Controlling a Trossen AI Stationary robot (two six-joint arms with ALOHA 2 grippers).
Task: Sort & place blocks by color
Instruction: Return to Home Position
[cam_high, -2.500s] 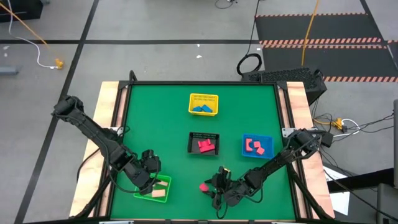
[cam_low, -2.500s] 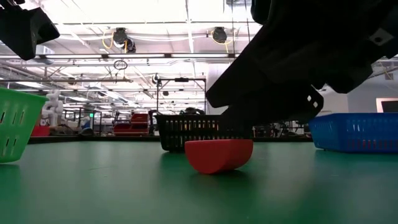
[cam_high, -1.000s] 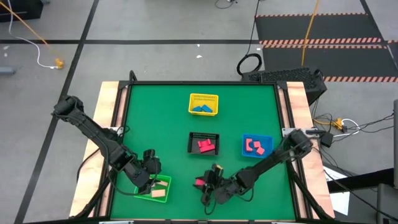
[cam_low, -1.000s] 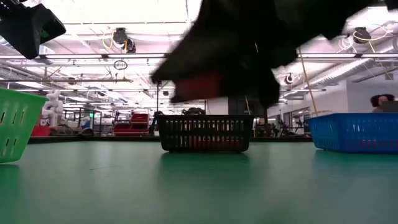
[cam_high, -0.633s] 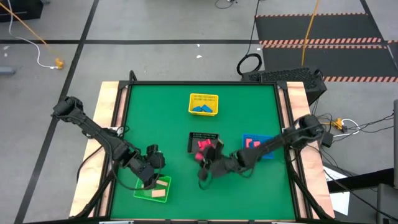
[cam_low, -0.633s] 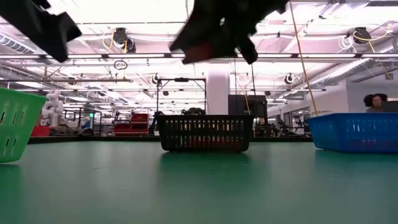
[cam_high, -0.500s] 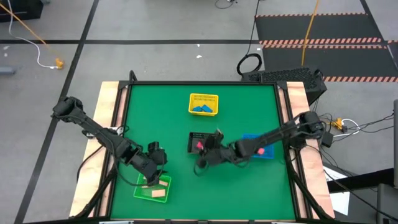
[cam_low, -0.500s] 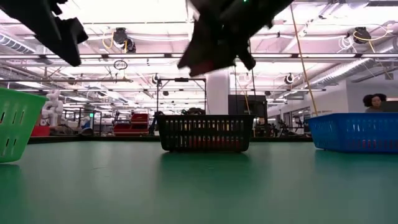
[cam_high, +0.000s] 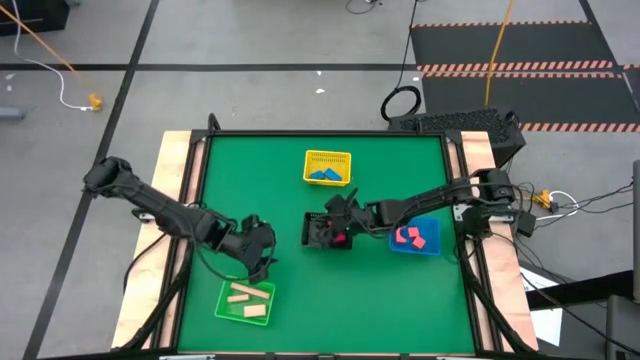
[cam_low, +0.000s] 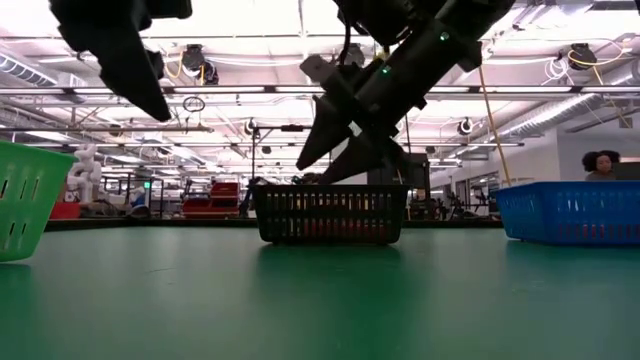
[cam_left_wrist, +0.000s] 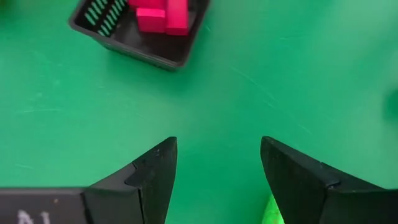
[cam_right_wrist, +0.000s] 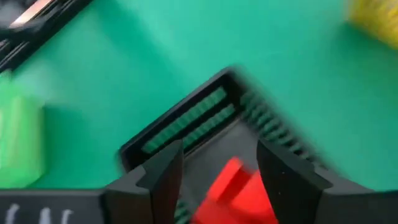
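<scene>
My right gripper (cam_high: 335, 218) hangs open over the black mesh basket (cam_high: 316, 232). In the right wrist view a blurred red block (cam_right_wrist: 233, 186) shows below the spread fingers, inside the basket (cam_right_wrist: 186, 124); the low view shows nothing between the two fingers (cam_low: 325, 170). My left gripper (cam_high: 260, 252) is open above bare green table, between the green basket (cam_high: 228, 310) and the black one (cam_left_wrist: 140, 43). Pink blocks (cam_left_wrist: 158, 15) lie in the black basket. Tan wood blocks (cam_high: 246, 295) lie in the green basket, blue blocks (cam_high: 325, 176) in the yellow basket, red ones (cam_high: 408, 236) in the blue basket.
The yellow basket (cam_high: 328, 158) stands toward the far edge and the blue basket (cam_high: 428, 228) to the right of the black one. Wooden rails run along the table's left and right sides. A person shows in the room at the far right (cam_low: 603, 165).
My right gripper carried the red block from near the table's near edge up and toward the far side, to above the black basket, then opened and let it go. My left gripper moved level from above the green basket toward the far side.
</scene>
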